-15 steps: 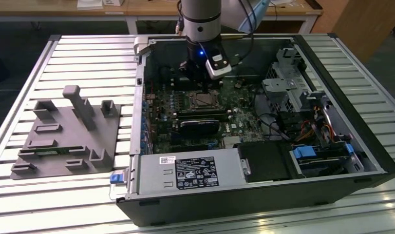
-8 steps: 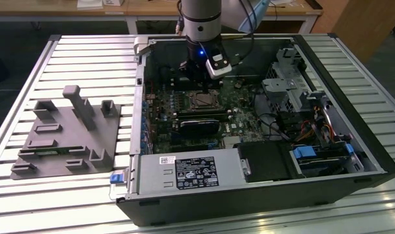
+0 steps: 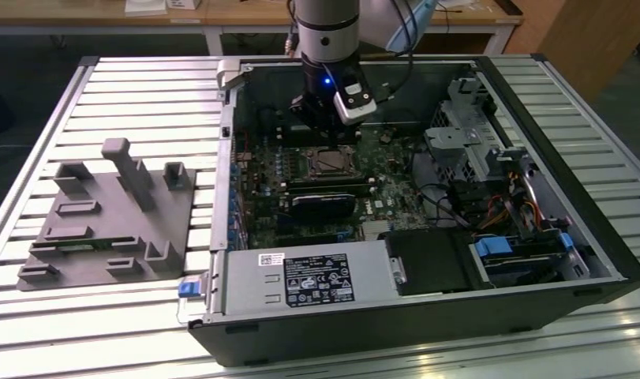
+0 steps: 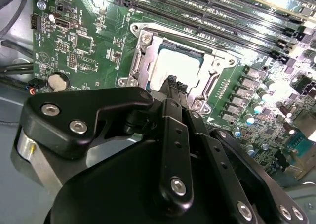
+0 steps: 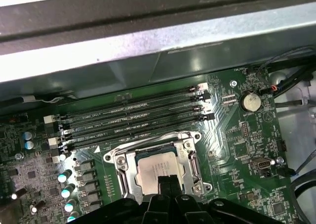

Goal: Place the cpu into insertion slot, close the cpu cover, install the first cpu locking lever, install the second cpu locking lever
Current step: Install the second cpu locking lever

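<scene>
While the exterior view places the black gripper (image 3: 322,130) inside the open black computer case (image 3: 572,237), just above the green motherboard (image 3: 298,197), it hides the fingertips behind the arm's wrist. Both wrist views supply that detail: the two black fingers (image 4: 171,81) stand close together with only a narrow gap, clamped on nothing, their tips poised over the socket's near edge.

The small flat square cpu with pale silvery metal top (image 5: 158,165) lies seated in the square insertion slot (image 5: 123,177), level with it. The thin silvery metal cpu cover frame (image 4: 143,41) lies down around the chip, the chip showing through its window. Whether the locking levers are latched cannot be told.

The first wrist view adds the four long black memory slots (image 5: 133,115) beside the socket and a round silver coin cell (image 5: 250,102) further along the board. The exterior view alone gives the surroundings: a grey moulded fixture tray (image 3: 109,221) on the slatted metal table (image 3: 140,87), at the exterior view's left, well apart from the case.
</scene>
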`<state>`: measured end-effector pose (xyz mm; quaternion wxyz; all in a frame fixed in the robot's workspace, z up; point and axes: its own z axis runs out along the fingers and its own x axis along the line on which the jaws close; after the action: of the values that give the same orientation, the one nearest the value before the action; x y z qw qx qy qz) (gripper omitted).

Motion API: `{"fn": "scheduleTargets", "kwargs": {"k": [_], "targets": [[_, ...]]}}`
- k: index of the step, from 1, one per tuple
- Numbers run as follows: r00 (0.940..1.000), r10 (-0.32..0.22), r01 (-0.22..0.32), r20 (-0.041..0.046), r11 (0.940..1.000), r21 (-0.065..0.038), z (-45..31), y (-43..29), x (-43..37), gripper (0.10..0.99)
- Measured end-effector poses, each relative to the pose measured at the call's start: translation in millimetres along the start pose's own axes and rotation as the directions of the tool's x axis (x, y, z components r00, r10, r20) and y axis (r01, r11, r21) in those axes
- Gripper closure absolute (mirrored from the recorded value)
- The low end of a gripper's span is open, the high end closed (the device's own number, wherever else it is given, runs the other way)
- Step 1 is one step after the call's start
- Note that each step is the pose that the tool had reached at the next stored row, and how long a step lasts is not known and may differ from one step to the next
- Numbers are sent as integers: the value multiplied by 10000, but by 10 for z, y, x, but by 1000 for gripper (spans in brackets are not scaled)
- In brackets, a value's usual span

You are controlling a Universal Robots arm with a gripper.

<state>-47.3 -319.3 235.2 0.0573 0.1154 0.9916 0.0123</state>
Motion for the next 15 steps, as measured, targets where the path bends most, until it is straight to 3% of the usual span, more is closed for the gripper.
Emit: {"fn": "scheduleTargets", "kwargs": {"k": [15], "targets": [[10000,-1,1,-1,10000,4,-12,-65,-17,980]]}}
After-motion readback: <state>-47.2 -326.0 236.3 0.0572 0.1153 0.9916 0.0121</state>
